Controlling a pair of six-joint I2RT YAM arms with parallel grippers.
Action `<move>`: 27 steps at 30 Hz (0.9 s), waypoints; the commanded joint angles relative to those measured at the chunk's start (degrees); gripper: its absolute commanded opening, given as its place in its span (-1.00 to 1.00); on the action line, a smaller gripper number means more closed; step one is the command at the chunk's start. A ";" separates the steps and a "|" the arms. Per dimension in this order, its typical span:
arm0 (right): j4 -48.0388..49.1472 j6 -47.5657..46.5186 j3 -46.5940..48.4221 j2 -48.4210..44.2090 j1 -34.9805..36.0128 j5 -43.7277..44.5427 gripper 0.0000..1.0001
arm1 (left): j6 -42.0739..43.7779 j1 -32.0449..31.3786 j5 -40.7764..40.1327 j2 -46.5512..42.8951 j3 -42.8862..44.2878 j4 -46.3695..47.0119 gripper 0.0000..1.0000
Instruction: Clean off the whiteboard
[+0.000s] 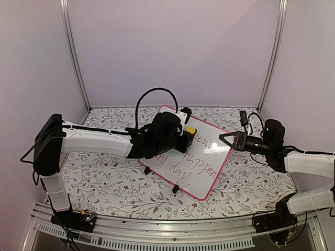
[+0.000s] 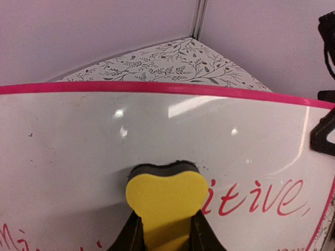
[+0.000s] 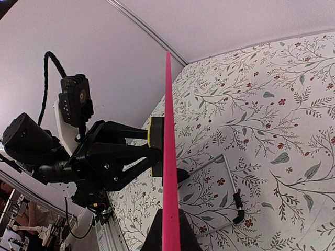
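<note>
Pink-framed whiteboard, red handwriting, upper part blank

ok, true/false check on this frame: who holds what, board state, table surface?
1. The left gripper holds a yellow eraser against the whiteboard. True.
2. The whiteboard is wiped clean. False: red handwriting shows on it to the right of the eraser.
3. The right gripper hangs clear of the board. False: it is clamped on the board's pink frame at the side edge.
4. The table has a floral pattern. True.
</note>
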 commanded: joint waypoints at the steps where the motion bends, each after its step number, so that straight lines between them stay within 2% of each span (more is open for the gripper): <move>1: -2.77 -4.84 0.05 0.74 3.58 -6.96 -1.00 | -1.24 0.11 0.48 0.92 -6.56 -1.73 -1.00; 5: -2.77 -4.85 0.06 0.87 3.54 -6.83 -1.00 | -2.65 -0.07 0.29 -0.49 -11.19 -0.72 -1.00; 9: -2.54 -4.86 0.28 1.59 3.81 -6.82 -1.00 | -2.38 -0.08 -0.01 -0.98 -11.06 -0.63 -1.00; 23: -3.03 -5.25 0.37 1.53 4.11 -6.68 -1.00 | 3.27 0.07 1.62 4.92 6.06 -2.84 -1.00; 27: -3.12 -5.27 0.28 1.39 4.21 -6.57 -1.00 | 2.96 0.00 2.25 5.63 6.52 -3.34 -1.00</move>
